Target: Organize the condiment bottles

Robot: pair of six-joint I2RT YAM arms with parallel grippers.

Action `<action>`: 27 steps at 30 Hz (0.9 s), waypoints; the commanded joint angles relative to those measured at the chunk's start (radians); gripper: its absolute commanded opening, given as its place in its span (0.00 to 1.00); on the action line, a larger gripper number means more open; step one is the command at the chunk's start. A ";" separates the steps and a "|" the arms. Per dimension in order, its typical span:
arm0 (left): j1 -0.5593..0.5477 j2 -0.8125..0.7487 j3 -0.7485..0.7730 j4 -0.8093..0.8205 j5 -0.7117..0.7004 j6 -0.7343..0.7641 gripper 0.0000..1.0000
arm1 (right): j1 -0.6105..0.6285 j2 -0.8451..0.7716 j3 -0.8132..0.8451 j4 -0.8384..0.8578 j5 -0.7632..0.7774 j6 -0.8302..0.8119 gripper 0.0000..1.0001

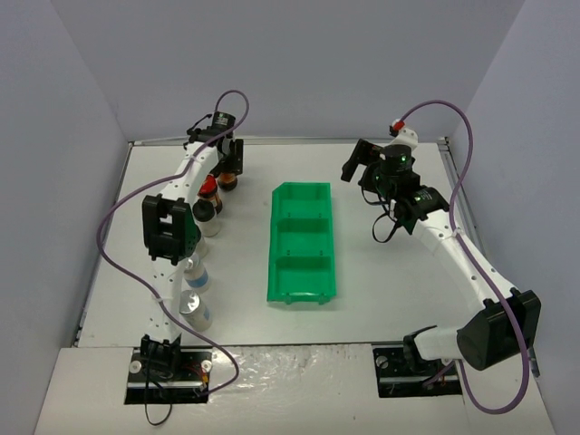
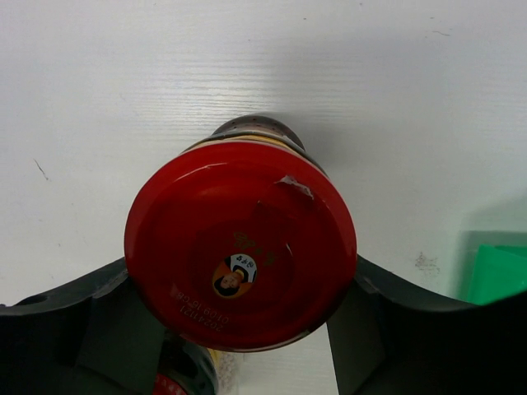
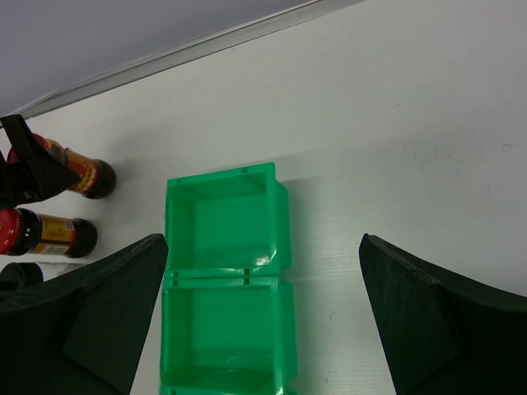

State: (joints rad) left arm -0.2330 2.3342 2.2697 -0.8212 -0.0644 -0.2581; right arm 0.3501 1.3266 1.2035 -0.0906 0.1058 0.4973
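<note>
A dark jar with a red cap (image 2: 239,247) stands at the back left (image 1: 227,182). My left gripper (image 2: 243,329) is shut on it, a finger pressed against each side (image 1: 227,166). A second red-capped jar (image 1: 209,188) stands just beside it; both show in the right wrist view (image 3: 82,174) (image 3: 41,233). A pale bottle with a black cap (image 1: 207,216) comes after them, then two silver-capped bottles (image 1: 196,270) (image 1: 195,308) nearer me. My left arm hides the other black-capped bottle. My right gripper (image 1: 356,165) is open and empty, high over the back right (image 3: 263,313).
The green three-compartment bin (image 1: 275,245) lies lengthwise mid-table with nothing in it; its two far compartments show in the right wrist view (image 3: 226,276). The bottles line the left side under my left arm. The enclosure walls stand close behind and beside the table.
</note>
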 commanded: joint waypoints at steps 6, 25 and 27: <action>-0.079 -0.274 0.004 0.177 -0.103 0.105 0.00 | 0.016 -0.033 -0.010 0.061 0.029 -0.003 1.00; -0.202 -0.401 -0.011 0.100 -0.007 0.108 0.00 | 0.027 -0.033 -0.014 0.077 0.083 0.000 1.00; -0.225 -0.402 -0.010 0.097 -0.018 0.107 0.00 | 0.027 -0.036 -0.015 0.075 0.088 -0.003 1.00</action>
State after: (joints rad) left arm -0.3937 2.0160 2.1803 -0.7925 -0.0878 -0.1482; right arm 0.3695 1.3262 1.1725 -0.0844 0.1542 0.4973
